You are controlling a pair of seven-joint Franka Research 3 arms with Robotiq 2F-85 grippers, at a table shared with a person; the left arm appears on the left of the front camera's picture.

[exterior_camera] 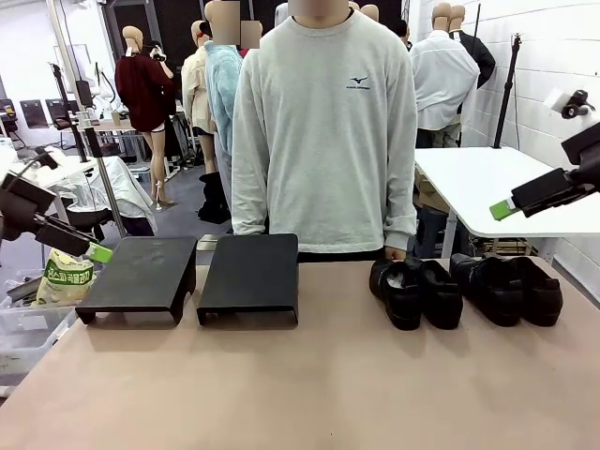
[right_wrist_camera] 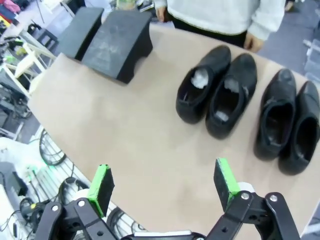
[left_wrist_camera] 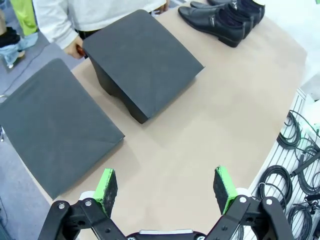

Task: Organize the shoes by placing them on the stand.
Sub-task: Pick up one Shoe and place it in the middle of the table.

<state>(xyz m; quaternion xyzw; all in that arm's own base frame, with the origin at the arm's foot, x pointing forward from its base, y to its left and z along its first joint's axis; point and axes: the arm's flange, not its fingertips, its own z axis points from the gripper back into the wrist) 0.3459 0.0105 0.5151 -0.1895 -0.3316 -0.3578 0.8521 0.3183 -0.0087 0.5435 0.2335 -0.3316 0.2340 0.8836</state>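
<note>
Nothing is placed yet: all four shoes (exterior_camera: 466, 291) sit on the bench (exterior_camera: 309, 394) right of the two bare stands (exterior_camera: 197, 277) (judging by this). Left tool (left_wrist_camera: 166, 189) and right tool (right_wrist_camera: 164, 185) hover spread, empty.

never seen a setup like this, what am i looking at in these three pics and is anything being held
Two robot arms share a table with a person standing at the far side. The wide picture comes from a fixed camera between the arms. The other two come from cameras on each wrist, looking down past that arm's own green-padded fingers. The left gripper and right gripper are both open and hold nothing. On the table stand two black stands, both bare, and beside them two pairs of black shoes, not yet placed.
</note>
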